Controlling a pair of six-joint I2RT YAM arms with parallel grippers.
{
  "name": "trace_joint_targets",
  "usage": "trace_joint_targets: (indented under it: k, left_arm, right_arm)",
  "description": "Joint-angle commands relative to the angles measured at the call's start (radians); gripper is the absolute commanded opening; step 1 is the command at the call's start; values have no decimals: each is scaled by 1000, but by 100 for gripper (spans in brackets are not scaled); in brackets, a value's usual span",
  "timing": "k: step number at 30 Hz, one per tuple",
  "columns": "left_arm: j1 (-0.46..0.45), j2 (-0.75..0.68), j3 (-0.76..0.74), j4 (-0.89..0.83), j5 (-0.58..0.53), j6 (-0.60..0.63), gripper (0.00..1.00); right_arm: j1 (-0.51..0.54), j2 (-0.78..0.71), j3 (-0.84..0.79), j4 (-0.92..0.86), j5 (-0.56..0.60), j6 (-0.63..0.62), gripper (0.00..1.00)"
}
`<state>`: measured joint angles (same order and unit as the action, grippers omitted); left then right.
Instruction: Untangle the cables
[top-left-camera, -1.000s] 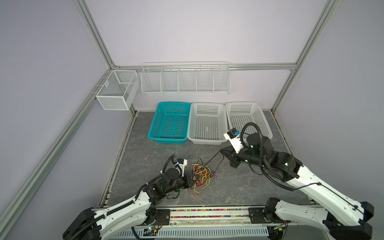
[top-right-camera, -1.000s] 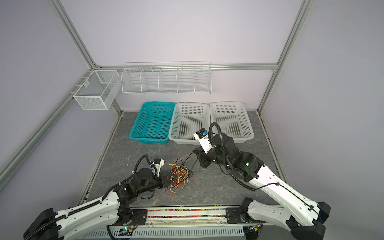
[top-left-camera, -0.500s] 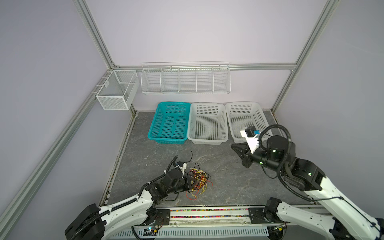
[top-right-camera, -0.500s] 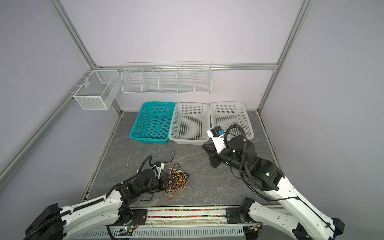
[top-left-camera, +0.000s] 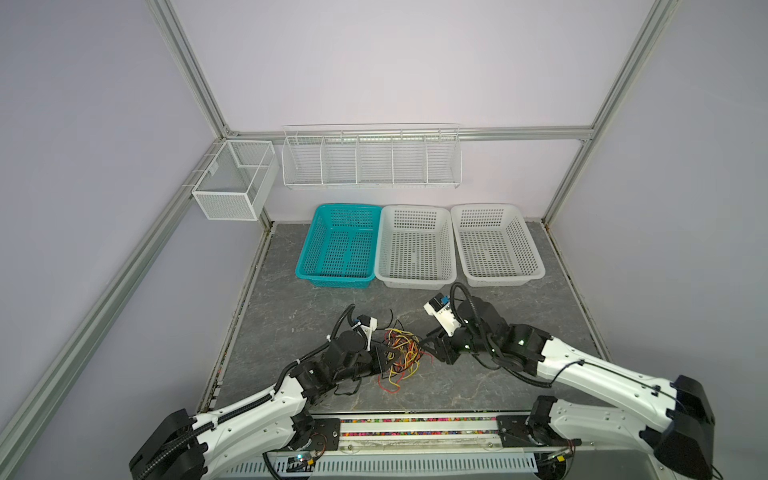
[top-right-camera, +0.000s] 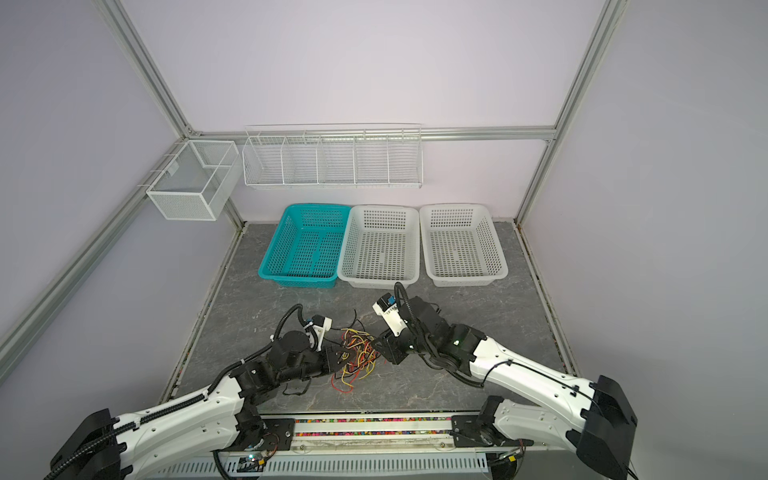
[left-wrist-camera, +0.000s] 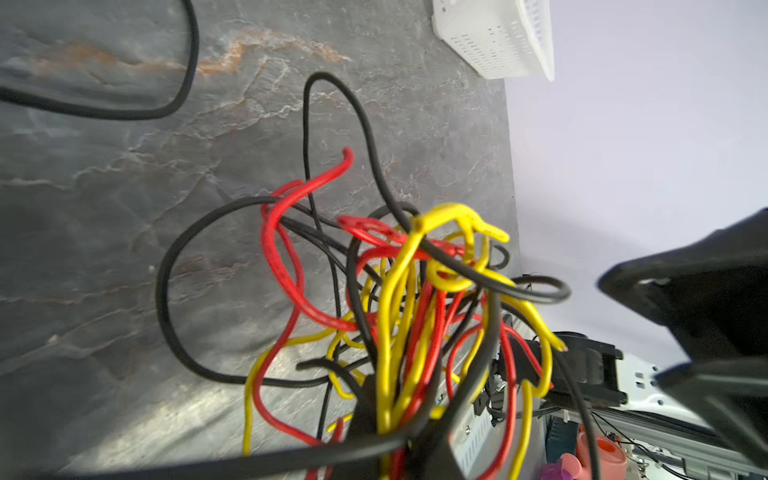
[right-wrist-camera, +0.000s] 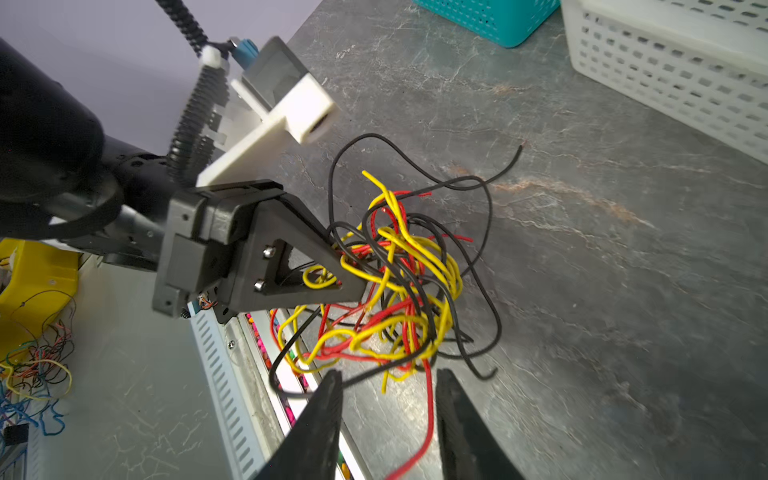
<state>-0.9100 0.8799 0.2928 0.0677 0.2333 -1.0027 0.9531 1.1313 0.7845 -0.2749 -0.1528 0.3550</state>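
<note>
**Cables**: one tangle of thin black, red and yellow wires. It sits at about 6 o'clock on the grey stone-patterned table, close to the front edge, and shows in both top views. A black end trails from the bundle toward 12 o'clock. Loose red and yellow ends lie toward 6 o'clock. Whether the bulk of the tangle rests on the table cannot be told.

**Left gripper**: at 9 o'clock of the tangle. Its jaws are clamped on a bunch of strands, and the right wrist view shows yellow, red and black wires gathered at its tip.

**Right gripper**: at 3 o'clock of the tangle, just beside it. Its jaws stand apart. One red strand hangs through the gap, and neither side pinches it.

**Teal basket**: at 11 o'clock on the table.

**White baskets**: two, at 12 o'clock and 1 o'clock, in a row with the teal one and well apart from the cables.
</note>
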Motion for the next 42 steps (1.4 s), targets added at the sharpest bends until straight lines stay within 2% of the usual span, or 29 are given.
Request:
trace_joint_targets:
  k: [1,12,14,17,19,24,26,36,38,42]
  left_arm:
    - [1,13,44,44,24,-7,0]
    - [-1,29,56,14,41,14,7]
    - [-2,16,58,-2,39,22,8]
    - [-2,-1,53,-17,34,25,13]
    - [-3,-9,46,-25,30,23,18]
    - [-1,-38,26,-55,21,25,34]
    - [-2,-50,14,-64,14,27,35]
    - [-1,21,-36,60,40,10,34]
    - [-1,58,-37,99,47,2,37]
    - [-3,125,-32,222,81,-21,51]
  right_arm:
    - [14,52,-3,120,30,29,40]
    - [24,233,61,174,66,-18,34]
    - [24,251,59,176,69,-25,29]
    - [24,260,54,187,58,-24,14]
    - [24,245,49,184,75,-22,7]
    - [21,144,43,132,168,-36,7]
    - [10,99,45,100,190,-42,7]
    - [-14,-94,147,-8,127,-50,7]
    - [-14,-114,179,-25,106,-48,7]
    - [-14,-134,239,-50,53,-43,7]
